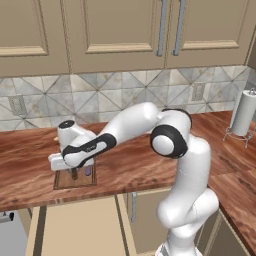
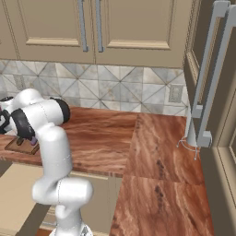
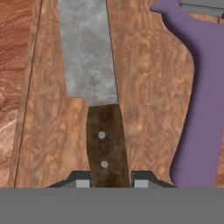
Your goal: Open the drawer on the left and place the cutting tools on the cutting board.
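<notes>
Gripper (image 3: 108,183): it points down at the board, and its two dark tips stand one on each side of the knife handle, pinching it. In the left base view the gripper (image 1: 75,172) is low over the board, under the white hand.
Knife (image 3: 94,96): it goes straight away from the gripper tips, dark brown handle with two rivets between the tips, grey blade farther out. The blade is over the board; whether it touches the wood, I cannot tell.
Peeler (image 3: 199,100): purple, just beside the knife, on the right of the gripper in the hand view, apart from the knife. It lies on the board, its handle almost parallel to the knife. In the left base view a small purple piece (image 1: 88,171) shows just beside the fingers.
Board (image 3: 148,83): brown wood, directly under the gripper. It lies on the counter, with its raised rim visible at the left in the hand view. From the left base view the board (image 1: 64,181) is near the front edge of the counter.
Drawer (image 1: 80,227): pulled out, below and in front of the gripper, under the counter edge; its beige inside faces up.
Counter (image 1: 130,165): red-brown wood, under the board and all around it.
Towel roll (image 1: 244,114): white, upright on a wire stand, far from the gripper, at the right end of the counter.
</notes>
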